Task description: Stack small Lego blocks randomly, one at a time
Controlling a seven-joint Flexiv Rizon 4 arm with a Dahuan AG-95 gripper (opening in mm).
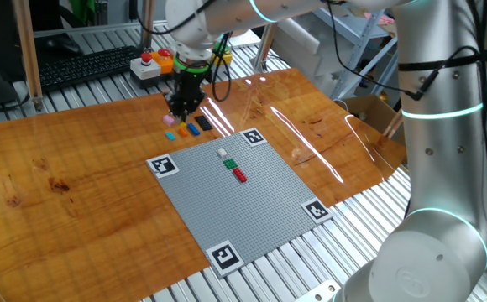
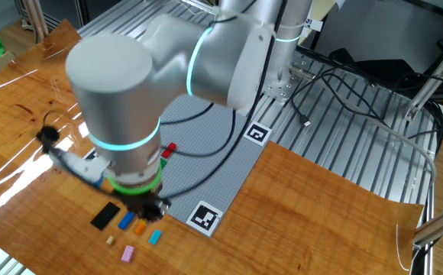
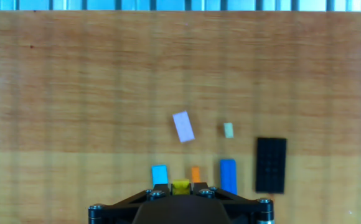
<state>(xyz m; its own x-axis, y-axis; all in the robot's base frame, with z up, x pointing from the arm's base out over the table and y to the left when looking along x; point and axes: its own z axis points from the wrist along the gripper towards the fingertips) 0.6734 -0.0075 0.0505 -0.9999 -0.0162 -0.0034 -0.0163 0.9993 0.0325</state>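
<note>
The glossy brown wooden desk [image 1: 75, 159] lies on a frame of silver aluminium rails [image 2: 344, 130]. At 11 o'clock of the desk stands a black computer keyboard [image 1: 84, 65]. Bright light streaks reflect on the wood near 3 o'clock.

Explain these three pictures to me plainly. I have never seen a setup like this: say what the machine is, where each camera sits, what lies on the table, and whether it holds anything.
The machine is a silver robot arm ending in a two-finger gripper. Two pictures come from fixed cameras on different sides of the table; the third comes from a camera on the hand, looking down along the fingers.

On the wooden table lies a grey studded baseplate with black-and-white marker tags at its corners. On it sit white, green and red bricks.

Beside the plate lie loose bricks: pink, cyan, orange, blue, black and a small pale one.

A yellow brick sits right at the fingertips; whether it is gripped, I cannot tell.
</note>
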